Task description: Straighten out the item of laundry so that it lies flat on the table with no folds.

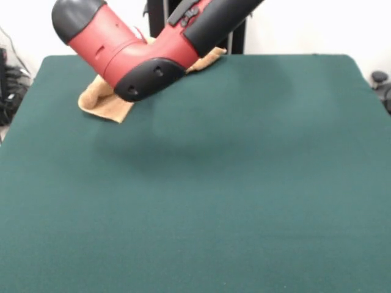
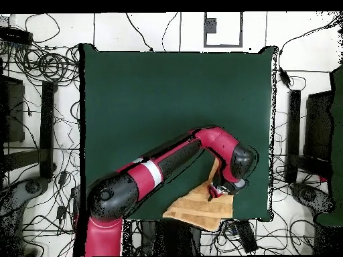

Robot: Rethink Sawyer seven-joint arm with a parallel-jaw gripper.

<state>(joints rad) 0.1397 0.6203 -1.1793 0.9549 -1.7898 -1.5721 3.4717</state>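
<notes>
The orange-tan towel (image 1: 99, 101) lies rumpled at the far left part of the green table (image 1: 244, 183), near the robot's side edge. The red and black arm covers most of it, and only its left corner and a strip at the right of the arm (image 1: 211, 58) show. In the overhead view the towel (image 2: 194, 209) lies at the table's (image 2: 147, 100) bottom right edge, with layers folded over and a narrow part rising beside the wrist. My gripper (image 2: 218, 191) is down on the towel's upper right part. The front view hides it behind the arm.
The towel reaches the table's edge (image 2: 201, 221) on the robot's side. Cables and stands (image 2: 47, 120) lie on the floor round the table. A dark object (image 1: 380, 78) sits off the table's right corner.
</notes>
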